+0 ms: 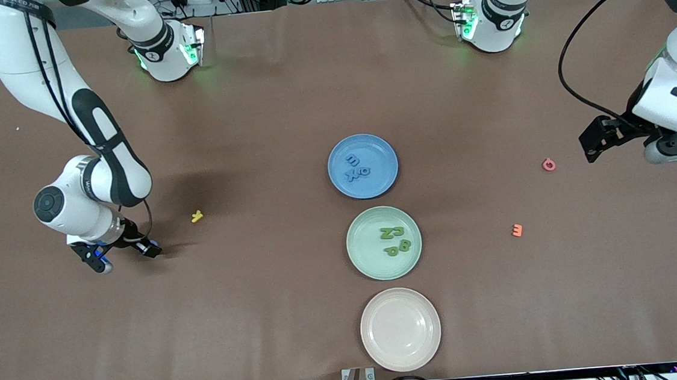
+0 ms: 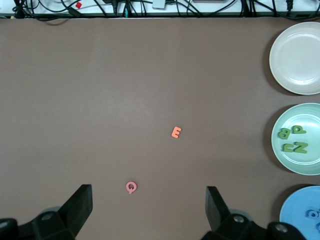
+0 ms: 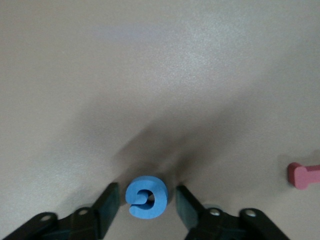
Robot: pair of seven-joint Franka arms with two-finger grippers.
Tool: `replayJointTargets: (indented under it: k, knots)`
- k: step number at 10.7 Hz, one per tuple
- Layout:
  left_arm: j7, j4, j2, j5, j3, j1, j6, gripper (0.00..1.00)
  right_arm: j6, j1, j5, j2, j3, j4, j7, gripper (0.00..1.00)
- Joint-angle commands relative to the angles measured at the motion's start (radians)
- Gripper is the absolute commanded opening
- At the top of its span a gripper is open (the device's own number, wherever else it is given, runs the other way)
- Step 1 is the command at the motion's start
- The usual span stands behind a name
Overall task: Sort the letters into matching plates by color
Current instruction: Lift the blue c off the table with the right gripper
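A small blue letter (image 3: 145,197) is lying flat on the brown cloth between my right fingers (image 3: 107,202), a curled, ring-like piece. Three more blue letters (image 1: 357,167) are lying in the blue plate (image 1: 383,180). At six o'clock from it, the mint green plate (image 1: 374,259) is holding four green letters (image 1: 394,239), all lying flat.

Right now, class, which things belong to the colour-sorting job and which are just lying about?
Job: blue plate; mint green plate; blue letter between the right tool fingers.
Lying about: cream-pink plate; yellow letter; pink Q; orange E.
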State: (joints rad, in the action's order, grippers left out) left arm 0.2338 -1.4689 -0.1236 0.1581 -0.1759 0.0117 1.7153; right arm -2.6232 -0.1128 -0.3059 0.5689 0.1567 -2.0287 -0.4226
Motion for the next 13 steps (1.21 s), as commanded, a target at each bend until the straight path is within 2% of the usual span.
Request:
replayJointTargets:
  k: [1,5,9,11,13]
  knots:
    - [-0.021,-0.024,0.044,-0.023,0.012,0.007,-0.063,1.00,-0.011,-0.002,-0.012,0.003,-0.002,-0.008,0.027,0.36]
    - [-0.028,-0.024,0.059,-0.023,0.019,0.011,-0.126,1.00,-0.031,-0.005,-0.013,0.012,-0.002,-0.007,0.027,0.34]
    - [-0.071,-0.025,0.084,-0.037,0.027,0.001,-0.126,1.00,-0.043,-0.018,0.027,0.029,0.000,-0.002,0.035,0.25]
    - [-0.073,-0.030,0.090,-0.040,0.032,0.002,-0.126,1.00,-0.046,-0.021,0.030,0.034,0.000,0.001,0.036,0.24]
    - [-0.073,-0.027,0.093,-0.035,0.030,-0.002,-0.125,1.00,-0.034,-0.022,0.104,0.032,-0.002,0.008,0.086,0.23]
